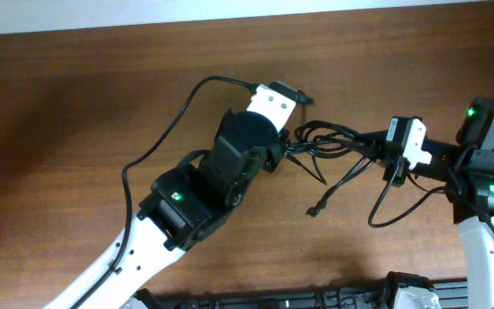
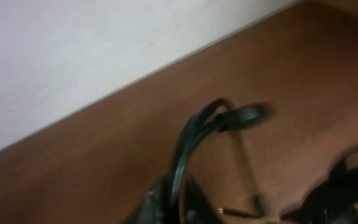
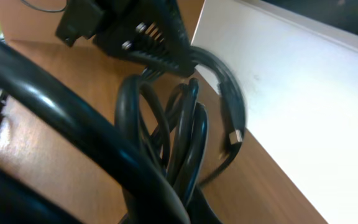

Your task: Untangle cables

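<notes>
The cables (image 1: 326, 140) are a tangle of thin black cords stretched between my two grippers above the wooden table (image 1: 84, 103). One loose end with a small plug (image 1: 313, 209) trails toward the front. My left gripper (image 1: 285, 153) is just starting to open at the tangle's left side. In the left wrist view a cable loop (image 2: 211, 122) rises in front of its jaws. My right gripper (image 1: 374, 148) grips the tangle's right side. The right wrist view shows the cable loops (image 3: 178, 127) close up, a USB plug (image 3: 233, 136), and the left gripper (image 3: 143, 32) beyond.
Thick black robot wires (image 1: 174, 116) arc from the left gripper and hang in a loop under the right one (image 1: 384, 215). A black rack (image 1: 316, 299) lies at the table's front edge. A white wall (image 2: 73, 50) borders the far edge.
</notes>
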Controlling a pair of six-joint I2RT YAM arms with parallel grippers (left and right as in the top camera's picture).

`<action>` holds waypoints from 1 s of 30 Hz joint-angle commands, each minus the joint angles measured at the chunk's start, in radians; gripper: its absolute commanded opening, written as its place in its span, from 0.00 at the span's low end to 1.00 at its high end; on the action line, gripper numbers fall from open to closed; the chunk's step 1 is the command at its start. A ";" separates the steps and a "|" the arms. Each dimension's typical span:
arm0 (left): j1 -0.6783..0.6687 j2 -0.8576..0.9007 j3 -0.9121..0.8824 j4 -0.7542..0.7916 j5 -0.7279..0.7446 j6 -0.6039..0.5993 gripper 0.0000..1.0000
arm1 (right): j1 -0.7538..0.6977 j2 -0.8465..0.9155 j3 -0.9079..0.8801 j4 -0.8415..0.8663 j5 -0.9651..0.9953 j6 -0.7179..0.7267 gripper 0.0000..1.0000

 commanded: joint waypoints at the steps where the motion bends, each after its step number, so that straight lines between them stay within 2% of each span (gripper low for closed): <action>1: 0.009 -0.024 0.014 -0.023 0.215 0.015 0.30 | -0.004 -0.004 0.006 0.064 -0.022 0.111 0.04; 4: 0.009 -0.024 0.014 -0.050 0.251 0.016 0.54 | -0.004 -0.004 0.006 0.082 -0.021 0.138 0.04; 7: 0.009 -0.024 0.014 -0.063 0.232 0.016 0.62 | -0.004 -0.004 0.006 0.081 -0.021 0.156 0.04; 8: 0.009 -0.024 0.014 -0.063 0.224 0.016 0.70 | -0.004 -0.004 0.006 0.081 -0.021 0.156 0.04; 11: 0.009 -0.030 0.014 -0.059 0.199 0.016 0.82 | -0.004 -0.004 0.006 0.080 -0.022 0.157 0.04; 13: 0.009 -0.045 0.014 -0.050 0.191 0.016 0.99 | -0.004 -0.004 0.006 0.079 -0.018 0.189 0.04; 17: 0.009 -0.087 0.014 0.022 0.184 0.029 0.99 | -0.004 -0.004 0.006 0.069 0.000 0.261 0.04; 23: 0.009 -0.149 0.014 0.112 0.192 0.226 0.99 | -0.004 -0.004 0.006 -0.014 -0.003 0.260 0.04; 25: 0.009 -0.150 0.014 0.128 0.245 0.301 0.99 | -0.004 -0.004 0.006 -0.050 -0.007 0.260 0.04; 30: 0.009 -0.113 0.014 0.127 0.489 0.529 0.99 | -0.004 -0.004 0.006 -0.141 -0.025 0.258 0.04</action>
